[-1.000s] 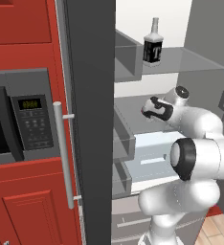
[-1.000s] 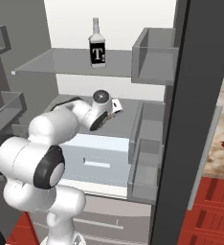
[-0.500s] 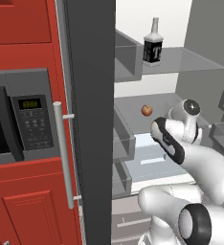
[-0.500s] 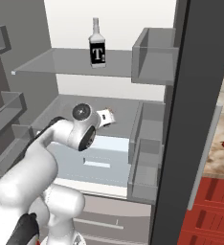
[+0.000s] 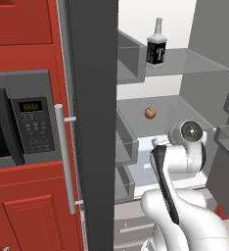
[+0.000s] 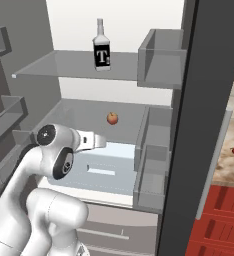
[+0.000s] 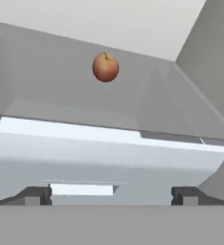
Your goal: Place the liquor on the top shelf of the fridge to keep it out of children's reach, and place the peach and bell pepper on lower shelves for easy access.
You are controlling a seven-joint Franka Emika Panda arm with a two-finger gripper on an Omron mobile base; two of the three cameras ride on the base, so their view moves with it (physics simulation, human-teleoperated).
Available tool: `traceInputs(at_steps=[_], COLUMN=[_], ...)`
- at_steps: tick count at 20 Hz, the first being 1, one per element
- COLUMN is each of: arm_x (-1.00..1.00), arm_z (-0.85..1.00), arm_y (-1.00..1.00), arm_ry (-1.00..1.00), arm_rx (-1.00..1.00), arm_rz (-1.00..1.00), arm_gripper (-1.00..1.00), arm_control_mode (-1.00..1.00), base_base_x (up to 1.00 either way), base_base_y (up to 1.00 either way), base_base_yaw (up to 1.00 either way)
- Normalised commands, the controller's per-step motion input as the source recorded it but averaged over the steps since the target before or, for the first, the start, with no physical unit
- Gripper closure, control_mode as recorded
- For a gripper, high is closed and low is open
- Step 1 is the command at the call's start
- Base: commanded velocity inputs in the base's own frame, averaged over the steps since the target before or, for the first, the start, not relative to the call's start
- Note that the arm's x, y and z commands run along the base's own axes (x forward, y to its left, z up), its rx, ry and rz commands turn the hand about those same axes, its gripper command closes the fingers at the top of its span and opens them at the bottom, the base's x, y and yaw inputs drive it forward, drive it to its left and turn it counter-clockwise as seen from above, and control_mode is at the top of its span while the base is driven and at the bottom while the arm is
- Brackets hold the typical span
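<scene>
The liquor (image 6: 101,48) carries a black label with a large letter "T" and smaller print beneath it, too fine to read. The microwave (image 5: 18,125) has a green display, perhaps showing digits, blurred; its keypad markings are illegible.

A built-in microwave (image 5: 18,125) with keypad sits among red cabinets (image 5: 26,215).

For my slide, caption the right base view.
Liquor on top shelf, peach on lower shelf, gripper open.
</scene>
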Motion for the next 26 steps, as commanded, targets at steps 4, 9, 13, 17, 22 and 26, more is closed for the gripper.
traceInputs(at_steps=[4, 9, 13, 17, 22, 26], arm_x=[-0.44, -0.42, -0.55, -0.54, -0.47, -0.26], arm_z=[0.85, 0.62, 0.03, 0.0, 0.0, 0.0], arm_y=[0.03, 0.09, 0.17, 0.23, 0.07, 0.0], arm_ry=[0.04, 0.05, 0.06, 0.09, 0.03, 0.0], arm_rx=[0.23, 0.23, 0.11, 0.0, -0.01, -0.01], arm_rz=[0.0, 0.02, 0.04, 0.0, 0.0, 0.0], arm_gripper=[-1.0, -1.0, -1.0, -1.0, -1.0, -1.0], arm_control_mode=[-1.0, -1.0, -1.0, -1.0, -1.0, -1.0], base_base_x=[0.0, 0.0, 0.0, 0.0, 0.0, 0.0], base_base_y=[0.0, 0.0, 0.0, 0.0, 0.0, 0.0], base_base_yaw=[0.0, 0.0, 0.0, 0.0, 0.0, 0.0])
